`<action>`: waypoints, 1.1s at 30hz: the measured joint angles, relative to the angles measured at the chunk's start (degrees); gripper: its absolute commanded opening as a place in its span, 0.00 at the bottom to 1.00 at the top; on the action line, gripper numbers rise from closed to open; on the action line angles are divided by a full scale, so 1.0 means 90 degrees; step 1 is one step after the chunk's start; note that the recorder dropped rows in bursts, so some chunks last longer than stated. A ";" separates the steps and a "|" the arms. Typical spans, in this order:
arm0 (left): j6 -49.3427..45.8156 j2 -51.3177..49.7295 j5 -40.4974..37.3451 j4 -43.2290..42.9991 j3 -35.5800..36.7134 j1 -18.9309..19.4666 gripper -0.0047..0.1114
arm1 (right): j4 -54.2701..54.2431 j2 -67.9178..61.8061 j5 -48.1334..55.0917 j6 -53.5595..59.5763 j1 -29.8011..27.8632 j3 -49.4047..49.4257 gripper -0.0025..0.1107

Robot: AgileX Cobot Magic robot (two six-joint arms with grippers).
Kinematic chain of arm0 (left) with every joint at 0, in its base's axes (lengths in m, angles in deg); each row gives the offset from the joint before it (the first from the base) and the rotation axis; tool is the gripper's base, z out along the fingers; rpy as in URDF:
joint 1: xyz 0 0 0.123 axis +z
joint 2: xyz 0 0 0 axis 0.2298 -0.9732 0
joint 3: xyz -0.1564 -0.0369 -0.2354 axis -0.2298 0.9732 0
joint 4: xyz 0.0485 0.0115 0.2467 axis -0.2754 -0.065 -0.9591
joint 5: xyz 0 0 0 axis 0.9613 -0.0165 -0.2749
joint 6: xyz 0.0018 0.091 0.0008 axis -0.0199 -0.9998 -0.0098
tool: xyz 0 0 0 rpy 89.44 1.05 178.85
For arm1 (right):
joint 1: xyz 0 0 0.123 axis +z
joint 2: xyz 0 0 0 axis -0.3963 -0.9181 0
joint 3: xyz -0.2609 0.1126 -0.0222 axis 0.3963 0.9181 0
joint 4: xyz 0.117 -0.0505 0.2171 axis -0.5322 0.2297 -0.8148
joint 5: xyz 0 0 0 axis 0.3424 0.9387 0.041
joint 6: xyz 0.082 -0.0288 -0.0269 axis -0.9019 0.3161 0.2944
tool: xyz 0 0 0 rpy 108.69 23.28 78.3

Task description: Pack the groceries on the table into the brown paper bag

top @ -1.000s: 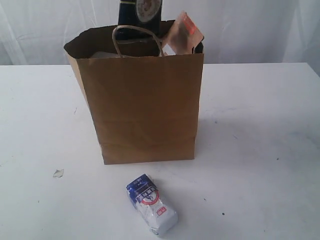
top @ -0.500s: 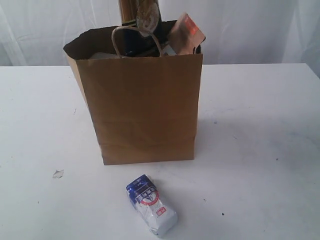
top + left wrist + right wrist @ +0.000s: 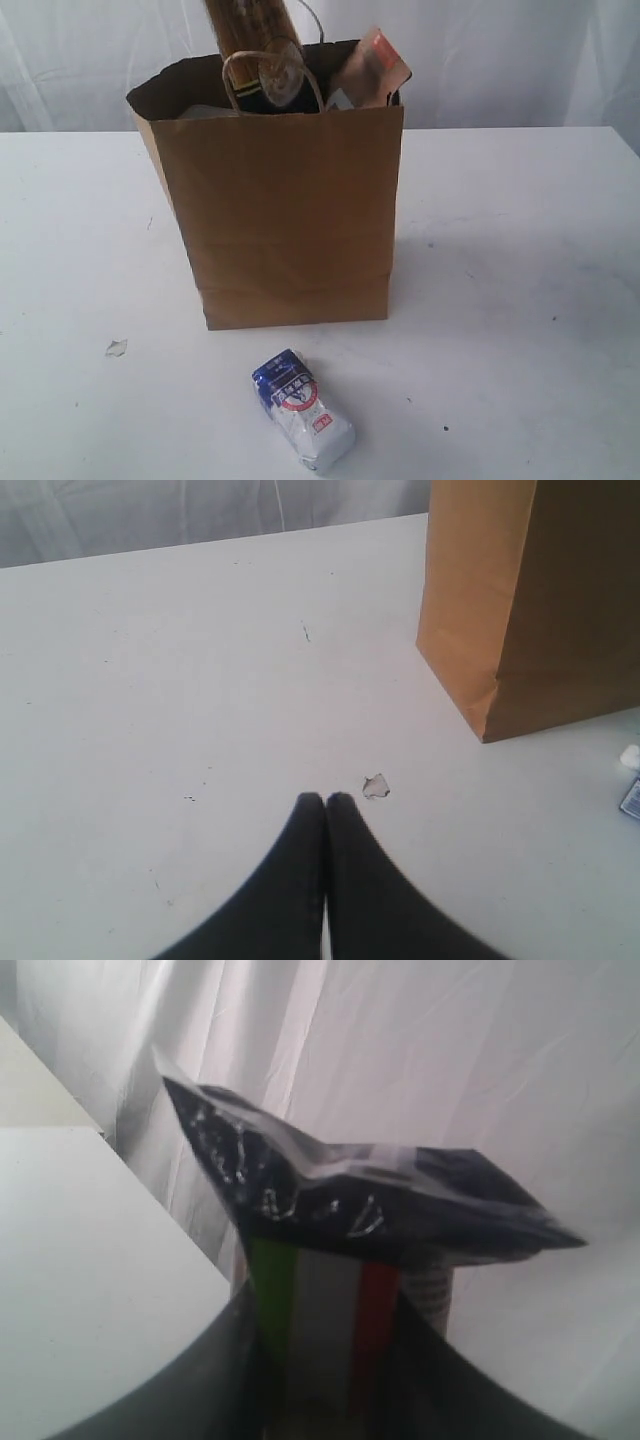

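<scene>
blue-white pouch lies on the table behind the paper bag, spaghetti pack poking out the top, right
No: the blue-white pouch lies on the table in front of the paper bag, per the exterior view. The spaghetti pack does poke out.

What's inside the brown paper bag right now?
Poking out of the brown paper bag: the long spaghetti pack, tilted, and the brown pouch with orange label at the rim. Anything lower is hidden by its walls.
</scene>
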 measured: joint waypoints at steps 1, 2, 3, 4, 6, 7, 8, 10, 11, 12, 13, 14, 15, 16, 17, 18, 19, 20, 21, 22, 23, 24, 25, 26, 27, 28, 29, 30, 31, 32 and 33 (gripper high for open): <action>0.0000 0.0000 0.0000 0.0000 0.0000 0.0000 0.04 | 0.0000 0.0000 -0.0118 -0.0014 0.0032 0.0092 0.02; 0.0000 0.0000 0.0000 0.0000 0.0000 0.0000 0.04 | 0.0000 0.0000 -0.0202 -0.0014 0.0067 0.0160 0.02; 0.0000 0.0000 0.0000 0.0000 0.0000 0.0000 0.04 | 0.0000 0.0000 -0.0301 -0.0014 0.0098 0.0240 0.02; 0.0000 0.0000 0.0000 0.0000 0.0000 0.0000 0.04 | 0.0000 0.0000 -0.0374 -0.0014 0.0131 0.0310 0.02; 0.0000 0.0000 0.0000 0.0000 0.0000 0.0000 0.04 | 0.0000 0.0000 -0.0459 -0.0014 0.0161 0.0456 0.02; 0.0000 0.0000 0.0000 0.0000 0.0000 0.0000 0.04 | 0.0000 0.0000 -0.0499 -0.0014 0.0188 0.0538 0.02; 0.0000 0.0000 0.0000 0.0000 0.0000 0.0000 0.04 | -0.0013 0.0000 -0.0530 -0.0014 0.0203 0.0612 0.02; 0.0000 0.0000 0.0000 0.0000 0.0000 0.0000 0.04 | -0.0013 -0.0013 -0.0710 -0.0024 0.0201 0.0776 0.02; 0.0000 0.0000 0.0000 0.0000 0.0000 0.0000 0.04 | -0.0023 -0.0013 -0.0851 -0.0024 0.0206 0.0838 0.02; 0.0000 0.0000 0.0000 0.0000 0.0000 0.0000 0.04 | -0.0027 -0.0013 -0.0959 -0.0028 0.0206 0.0888 0.02; 0.0000 0.0000 0.0000 0.0000 0.0000 0.0000 0.04 | -0.0042 -0.0021 -0.1077 -0.0042 0.0206 0.0935 0.02; 0.0000 0.0000 0.0000 0.0000 0.0000 0.0000 0.04 | -0.0072 -0.0021 -0.1188 -0.0055 0.0206 0.0970 0.02; 0.0000 0.0000 0.0000 0.0000 0.0000 0.0000 0.04 | -0.0072 -0.0021 -0.1271 -0.0055 0.0206 0.1006 0.02; 0.0000 0.0000 0.0000 0.0000 0.0000 0.0000 0.04 | -0.0072 -0.0021 -0.1361 -0.0055 0.0206 0.1040 0.02; 0.0000 0.0000 0.0000 0.0000 0.0000 0.0000 0.04 | -0.0110 -0.0027 -0.1460 -0.0055 0.0217 0.1091 0.02; 0.0000 0.0000 0.0000 0.0000 0.0000 0.0000 0.04 | -0.0123 -0.0037 -0.1557 -0.0055 0.0217 0.1122 0.02; 0.0000 0.0000 0.0000 0.0000 0.0000 0.0000 0.04 | -0.0140 -0.0052 -0.1644 -0.0055 0.0217 0.1152 0.02; 0.0000 0.0000 0.0000 0.0000 0.0000 0.0000 0.04 | -0.0151 -0.0068 -0.1712 -0.0063 0.0217 0.1180 0.02; 0.0000 0.0000 0.0000 0.0000 0.0000 0.0000 0.04 | -0.0151 -0.0071 -0.1777 -0.0069 0.0217 0.1194 0.02; 0.0000 0.0000 0.0000 0.0000 0.0000 0.0000 0.04 | -0.0153 -0.0096 -0.1814 -0.0079 0.0217 0.1210 0.02; 0.0000 0.0000 0.0000 0.0000 0.0000 0.0000 0.04 | -0.0165 -0.0109 -0.1842 -0.0079 0.0217 0.1227 0.02; 0.0000 0.0000 0.0000 0.0000 0.0000 0.0000 0.04 | -0.0165 -0.0111 -0.1842 -0.0079 0.0217 0.1238 0.02; 0.0000 0.0000 0.0000 0.0000 0.0000 0.0000 0.04 | -0.0165 -0.0111 -0.1842 -0.0079 0.0217 0.1238 0.02; 0.0000 0.0000 0.0000 0.0000 0.0000 0.0000 0.04 | -0.0165 -0.0111 -0.1842 -0.0079 0.0217 0.1252 0.02; 0.0000 0.0000 0.0000 0.0000 0.0000 0.0000 0.04 | -0.0165 -0.0111 -0.1829 -0.0079 0.0217 0.1252 0.02; 0.0000 0.0000 0.0000 0.0000 0.0000 0.0000 0.04 | -0.0165 -0.0111 -0.1814 -0.0079 0.0217 0.1252 0.02; 0.0000 0.0000 0.0000 0.0000 0.0000 0.0000 0.04 | -0.0165 -0.0111 -0.1799 -0.0079 0.0217 0.1255 0.02; 0.0000 0.0000 0.0000 0.0000 0.0000 0.0000 0.04 | -0.0165 -0.0111 -0.1799 -0.0079 0.0217 0.1255 0.02; 0.0000 0.0000 0.0000 0.0000 0.0000 0.0000 0.04 | -0.0165 -0.0111 -0.1799 -0.0079 0.0217 0.1255 0.02; 0.0000 0.0000 0.0000 0.0000 0.0000 0.0000 0.04 | -0.0165 -0.0111 -0.1799 -0.0079 0.0217 0.1255 0.02; 0.0000 0.0000 0.0000 0.0000 0.0000 0.0000 0.04 | -0.0165 -0.0111 -0.1799 -0.0079 0.0217 0.1255 0.02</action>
